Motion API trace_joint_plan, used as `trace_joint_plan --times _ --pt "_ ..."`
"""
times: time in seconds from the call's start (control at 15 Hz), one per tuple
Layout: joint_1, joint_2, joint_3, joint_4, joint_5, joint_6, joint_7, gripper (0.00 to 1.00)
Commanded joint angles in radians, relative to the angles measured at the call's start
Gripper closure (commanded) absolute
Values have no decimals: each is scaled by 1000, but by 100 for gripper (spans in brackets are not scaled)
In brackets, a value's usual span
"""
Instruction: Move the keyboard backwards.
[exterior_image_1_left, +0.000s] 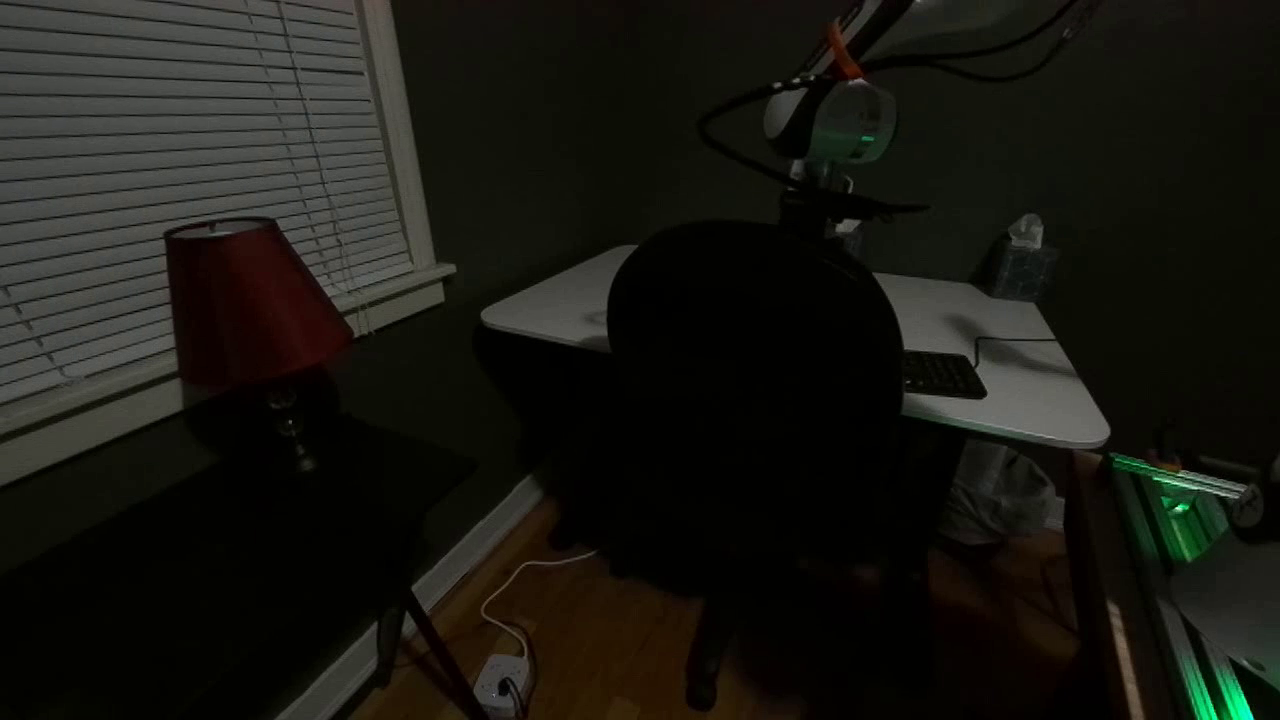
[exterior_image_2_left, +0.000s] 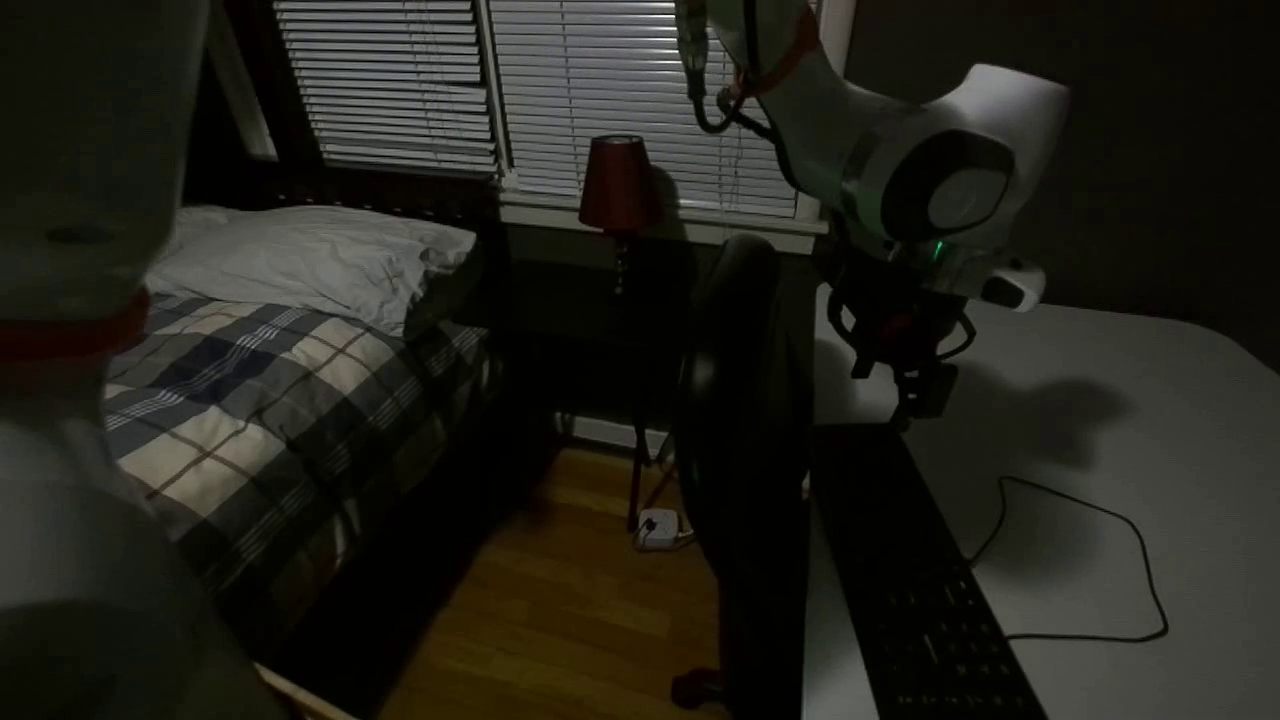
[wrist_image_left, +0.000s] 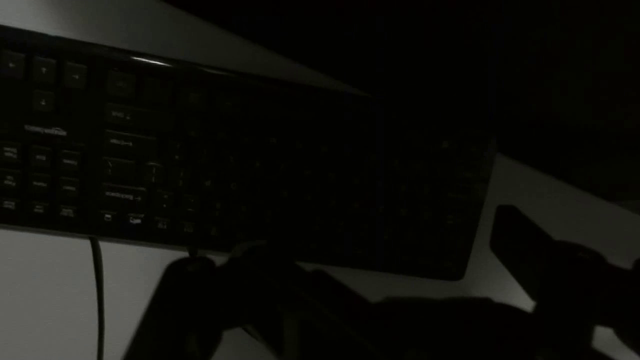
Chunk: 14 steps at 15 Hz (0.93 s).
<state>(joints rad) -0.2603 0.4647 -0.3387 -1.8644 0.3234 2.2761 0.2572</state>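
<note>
The black keyboard (exterior_image_2_left: 915, 570) lies flat along the chair-side edge of the pale desk (exterior_image_2_left: 1090, 420). In an exterior view only one end of the keyboard (exterior_image_1_left: 943, 375) shows past the chair. My gripper (exterior_image_2_left: 882, 396) is over the desk near the keyboard's far end, pointing down. In the wrist view the keyboard (wrist_image_left: 250, 165) spans the picture, and my gripper (wrist_image_left: 382, 232) has its fingers wide apart. One finger overlaps the keyboard's cable-side long edge in view; the other is beyond its short end. Nothing is held. Whether a finger touches the keyboard cannot be told in the dark.
A large black office chair (exterior_image_1_left: 755, 420) stands against the desk's front edge. The keyboard cable (exterior_image_2_left: 1145, 560) loops over the desk (exterior_image_1_left: 1020, 400). A tissue box (exterior_image_1_left: 1022, 268) is at the desk's back. A red lamp (exterior_image_2_left: 618, 185) and a bed (exterior_image_2_left: 290, 380) are further off.
</note>
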Motion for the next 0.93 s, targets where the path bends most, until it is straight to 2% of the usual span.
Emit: trace_joint_plan --times 0.0,0.33,0.87 --pt "-32 13 30 20 -18 -6 21 0" --pt "-36 25 30 41 -18 -12 33 0" --pt "-84 137 37 142 -40 -224 41 0"
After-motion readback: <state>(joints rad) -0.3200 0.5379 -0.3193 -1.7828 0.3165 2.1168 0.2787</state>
